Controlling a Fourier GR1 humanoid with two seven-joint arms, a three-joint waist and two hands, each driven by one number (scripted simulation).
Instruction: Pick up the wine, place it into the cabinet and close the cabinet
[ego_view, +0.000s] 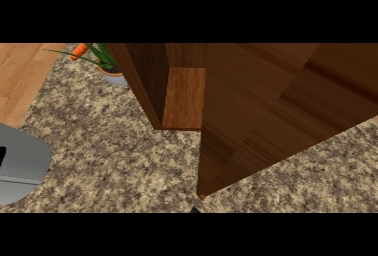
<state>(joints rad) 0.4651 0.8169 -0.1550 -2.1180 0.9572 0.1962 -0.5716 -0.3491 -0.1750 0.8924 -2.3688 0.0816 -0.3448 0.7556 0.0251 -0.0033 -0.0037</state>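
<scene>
Cabinet fills 12 to 3 o'clock, door swung out; grey appliance at 9 o'clock, fingers: cannot tell.

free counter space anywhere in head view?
Bare granite counter lies between the grey appliance at left and the cabinet door. A smaller patch sits lower right, under the door's edge. Crowded near the potted plant beside the cabinet.

No text, label, brand, number or sign can be read anywhere on the surfaces that show in the head view.
</scene>
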